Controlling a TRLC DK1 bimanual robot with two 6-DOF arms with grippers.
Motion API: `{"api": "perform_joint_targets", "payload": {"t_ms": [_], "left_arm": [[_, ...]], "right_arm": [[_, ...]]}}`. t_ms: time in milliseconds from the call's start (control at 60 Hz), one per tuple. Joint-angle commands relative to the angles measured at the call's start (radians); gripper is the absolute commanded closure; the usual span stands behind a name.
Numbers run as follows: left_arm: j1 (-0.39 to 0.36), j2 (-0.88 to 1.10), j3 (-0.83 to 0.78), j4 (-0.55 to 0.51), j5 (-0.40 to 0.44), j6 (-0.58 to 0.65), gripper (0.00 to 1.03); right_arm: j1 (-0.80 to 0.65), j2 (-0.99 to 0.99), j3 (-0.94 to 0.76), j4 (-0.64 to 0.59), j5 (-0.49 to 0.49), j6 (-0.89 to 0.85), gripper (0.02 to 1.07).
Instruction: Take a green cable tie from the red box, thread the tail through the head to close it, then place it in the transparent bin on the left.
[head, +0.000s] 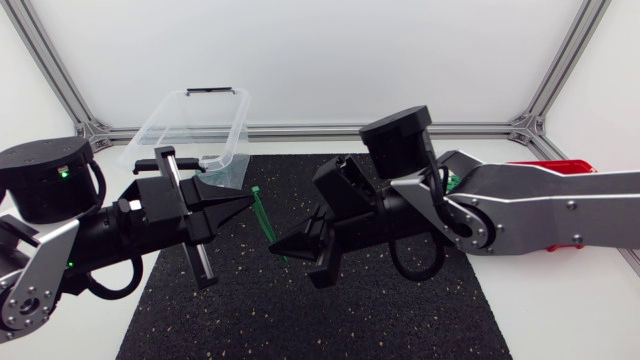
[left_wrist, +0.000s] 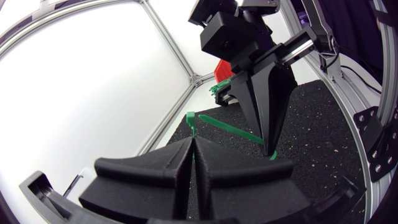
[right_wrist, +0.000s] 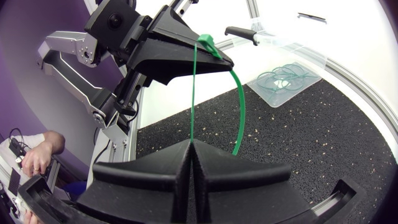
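1. Nearest the right wrist camera, the right gripper is seen with its two wedge fingers pressed together. A thin end of the green cable tie is pinched between them.
2. From that grip the tie is carried upward to its head, which is met at the tip of the left gripper. Those fingers are likewise closed on the strap, and no gap is seen between them.
3. From the head a broader stretch of strap is bent back in a curve toward the right gripper. Whether the tail is passed through the head cannot be told.
4. Both grippers are held nearly tip to tip above the middle of the black mat, and the tie is suspended between them, clear of the mat.
5. At the mat's far left corner the transparent bin is placed, and several looped green ties are seen lying in it.
6. At the far right the red box is largely hidden behind the right arm.
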Motion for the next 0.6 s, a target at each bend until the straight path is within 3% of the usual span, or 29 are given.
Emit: {"api": "perform_joint_targets", "payload": {"t_ms": [0,583], "left_arm": [[0.001,-0.026,0.020,-0.007,0.001,-0.003,1.00],[-0.005,-0.027,-0.010,0.008,0.000,0.000,1.00]], "right_arm": [[0.007,0.002,-0.027,0.011,0.008,0.016,1.02],[0.008,-0.007,-0.031,0.015,0.011,0.015,1.02]]}}
